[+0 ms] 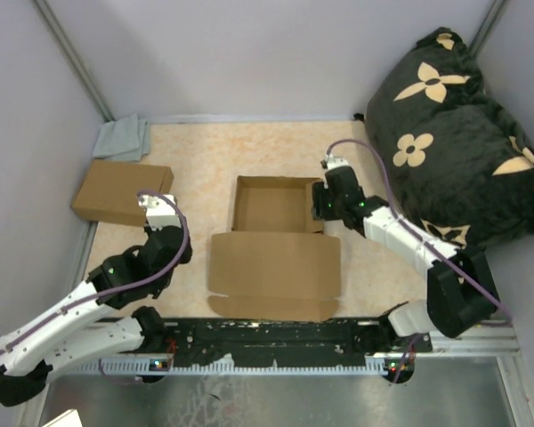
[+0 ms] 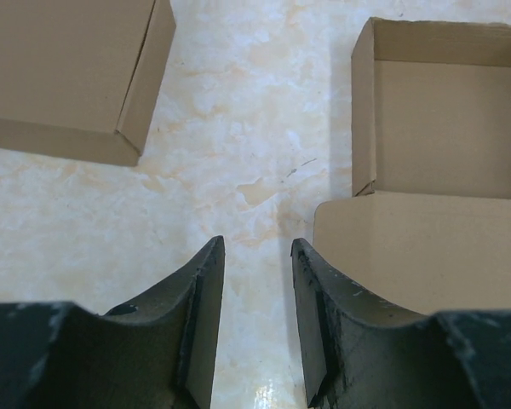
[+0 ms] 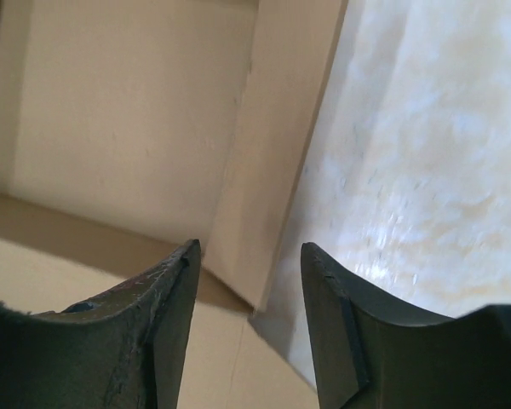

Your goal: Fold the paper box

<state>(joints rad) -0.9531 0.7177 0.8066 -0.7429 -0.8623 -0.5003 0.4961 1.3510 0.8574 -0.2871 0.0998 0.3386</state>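
The paper box (image 1: 271,206) lies mid-table, its tray walls standing up and its lid panel (image 1: 276,264) flat toward the near edge. My left gripper (image 1: 154,206) hovers left of it over bare table. In the left wrist view the gripper (image 2: 258,243) is open with nothing between the fingers, and the paper box (image 2: 434,128) is to its right. My right gripper (image 1: 322,203) is at the box's right wall. The right wrist view shows it (image 3: 251,245) open just above that wall (image 3: 277,136), gripping nothing.
A second, closed cardboard box (image 1: 122,192) sits at the left; the left wrist view has it (image 2: 68,68) at upper left. A grey cloth (image 1: 125,138) lies in the back left corner. A black flowered pillow (image 1: 454,133) fills the back right. Grey walls enclose the table.
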